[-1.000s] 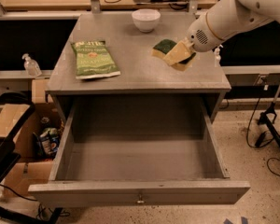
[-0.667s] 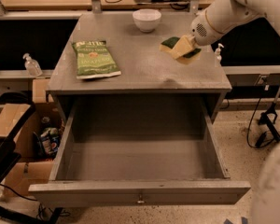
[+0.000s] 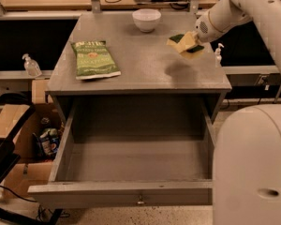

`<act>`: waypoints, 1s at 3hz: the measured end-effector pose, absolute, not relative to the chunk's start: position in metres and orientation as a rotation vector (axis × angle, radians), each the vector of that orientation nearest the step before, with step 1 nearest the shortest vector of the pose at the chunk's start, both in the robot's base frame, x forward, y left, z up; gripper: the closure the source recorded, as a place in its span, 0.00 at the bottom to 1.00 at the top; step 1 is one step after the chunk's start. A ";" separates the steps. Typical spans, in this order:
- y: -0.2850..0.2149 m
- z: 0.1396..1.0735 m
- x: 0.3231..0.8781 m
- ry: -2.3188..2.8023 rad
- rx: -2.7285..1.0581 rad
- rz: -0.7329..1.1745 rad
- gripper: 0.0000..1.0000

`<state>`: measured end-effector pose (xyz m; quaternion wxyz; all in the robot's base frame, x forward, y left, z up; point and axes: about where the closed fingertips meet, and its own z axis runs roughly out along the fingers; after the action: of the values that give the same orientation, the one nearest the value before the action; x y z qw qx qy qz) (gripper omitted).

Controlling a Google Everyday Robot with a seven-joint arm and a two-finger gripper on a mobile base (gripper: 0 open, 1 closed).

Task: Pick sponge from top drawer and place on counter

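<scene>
While the gripper [image 3: 194, 37] hangs over the right rear part of the counter [image 3: 140, 67], its fingers are clamped on the sponge [image 3: 181, 42], which is held in the air, not resting on anything. The sponge sticks out from the fingers toward the left. It is tilted, with the dark green scouring face turned toward the camera and the yellow foam showing along its edges. Its long axis seems to run roughly left to right and slopes, so it is not level with the surface. A soft shadow [image 3: 175, 70] on the counter, a little nearer the front edge than the sponge appears, suggests a clear gap between sponge and counter. The relation that matters is therefore vertical: the bare grey surface lies straight below the held sponge, and the release needs a downward move, not a sideways one. The ground below looks free. The white bowl [image 3: 146, 18] stands well apart to the left at the back, and the green chip bag [image 3: 94, 59] lies further left. The arm [image 3: 234, 8] reaches in from the upper right. The top drawer [image 3: 122, 193] stands pulled open below the counter, and its visible floor shows nothing inside. I judge the picking part done and only the setting down left. Because of the tilt, one edge would likely touch first and the sponge could flop over when released.
</scene>
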<state>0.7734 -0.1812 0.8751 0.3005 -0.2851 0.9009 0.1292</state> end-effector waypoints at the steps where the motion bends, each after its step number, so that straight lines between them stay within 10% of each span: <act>1: -0.172 0.849 0.792 2.387 -0.741 0.413 1.00; 3: -0.166 0.839 0.795 2.397 -0.749 0.423 0.50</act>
<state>0.7951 -0.1659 0.8387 0.2930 -0.2812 0.8999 0.1590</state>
